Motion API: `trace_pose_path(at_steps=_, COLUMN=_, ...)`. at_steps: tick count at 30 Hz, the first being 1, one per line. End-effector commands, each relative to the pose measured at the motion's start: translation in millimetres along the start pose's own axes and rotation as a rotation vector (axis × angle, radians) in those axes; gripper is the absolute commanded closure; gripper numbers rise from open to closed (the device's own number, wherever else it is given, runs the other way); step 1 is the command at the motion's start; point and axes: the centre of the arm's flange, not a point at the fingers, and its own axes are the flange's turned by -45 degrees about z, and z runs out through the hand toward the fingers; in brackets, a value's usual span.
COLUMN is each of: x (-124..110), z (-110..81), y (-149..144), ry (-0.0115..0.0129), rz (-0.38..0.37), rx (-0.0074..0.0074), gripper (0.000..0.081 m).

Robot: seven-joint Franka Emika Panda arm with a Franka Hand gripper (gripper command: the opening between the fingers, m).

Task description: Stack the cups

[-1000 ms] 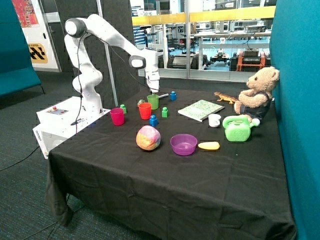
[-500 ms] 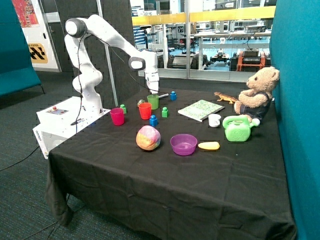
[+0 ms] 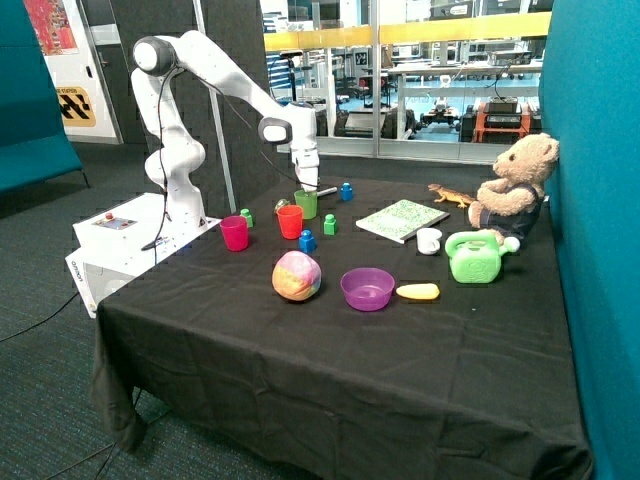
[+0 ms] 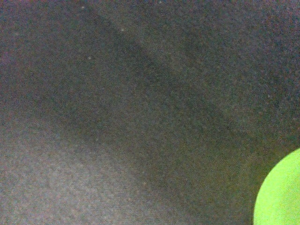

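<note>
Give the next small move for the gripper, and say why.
Probably lower the gripper a little onto the green cup to grasp it. In the outside view it hangs just above that cup's rim, and none of the three cups is stacked yet: the red cup and the pink cup stand apart on the black tablecloth. The wrist view shows only cloth and a green edge.

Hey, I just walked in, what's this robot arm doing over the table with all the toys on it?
The arm has its gripper right above the green cup, apparently starting on the cup stacking. Nothing is stacked yet: the green cup, the red cup and the pink cup each stand separately on the black tablecloth. The wrist view shows only cloth and a bright green edge, so whether the gripper is open is unclear.
</note>
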Motion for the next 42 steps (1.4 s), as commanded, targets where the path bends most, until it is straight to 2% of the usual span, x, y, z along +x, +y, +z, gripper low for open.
trace_pose_path(at_steps=1, x=2.2, z=4.2, y=2.4, ry=-0.0027, rz=0.004, rx=0.0016, gripper=0.0546)
trace_pose_path(at_steps=4, x=3.1, z=3.8, y=1.4, ry=-0.0027, rz=0.003, rx=0.0017, gripper=0.0600)
trace_pose_path(at_steps=7, x=5.0, z=1.9, y=-0.2, ry=-0.0027, rz=0.006, rx=0.0016, gripper=0.0766)
trace_pose_path(at_steps=9, x=5.9, z=0.8, y=-0.9, ry=-0.0027, rz=0.006, rx=0.0016, gripper=0.0798)
trace_pose_path(at_steps=42, x=-0.8, z=-7.1, y=-7.2, ry=-0.0027, rz=0.006, rx=0.0016, gripper=0.0808)
